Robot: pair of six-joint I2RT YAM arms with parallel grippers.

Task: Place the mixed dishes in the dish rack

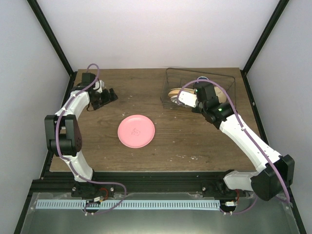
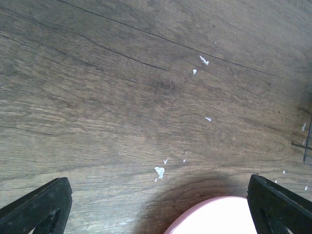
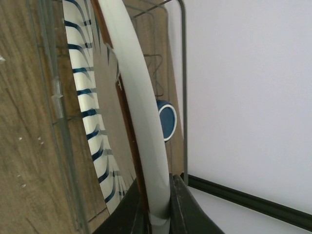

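right jaws clenched on a pale dish rim (image 3: 141,122), perhaps the yellow-orange plate, standing in the dish rack (image 3: 183,73) beside the striped plate (image 3: 90,112) and blue mug (image 3: 167,119); left jaws released over the desk (image 1: 185,141); pink plate (image 1: 136,131) not yet loaded.

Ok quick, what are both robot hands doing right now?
Left gripper: open, holding nothing.
Right gripper: shut on a pale-edged plate in the dish rack.
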